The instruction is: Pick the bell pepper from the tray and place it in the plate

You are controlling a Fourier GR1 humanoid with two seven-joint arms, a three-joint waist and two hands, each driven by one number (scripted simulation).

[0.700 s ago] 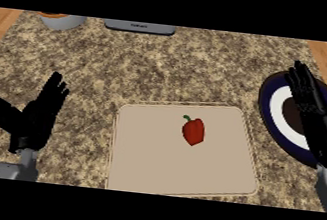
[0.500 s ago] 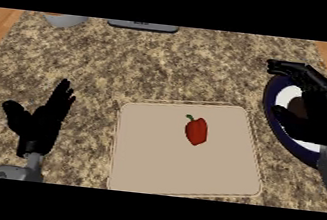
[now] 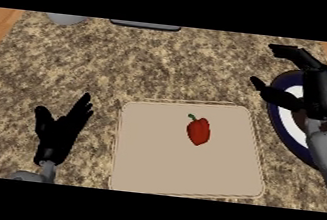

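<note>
A red bell pepper (image 3: 198,131) with a green stem lies near the middle of a beige square tray (image 3: 153,161). A plate (image 3: 284,114) with a dark blue rim, white ring and dark brown centre sits at the right edge, partly hidden by my right arm. My right hand (image 3: 313,90) hovers open over the plate, to the upper right of the pepper and apart from it. My left hand (image 3: 60,131) is open at the lower left, fingers up, left of the tray and holding nothing.
The speckled granite counter (image 3: 127,63) has wooden strips along its left and right sides. A grey round object (image 3: 66,19) and a dark flat item (image 3: 145,25) sit at the far edge.
The view has barely shifted, so the tray and pepper sit at about the same height in the picture. My right hand has risen and opened over the plate, thumb pointing toward the tray. My left hand has moved slightly down and to the right.
</note>
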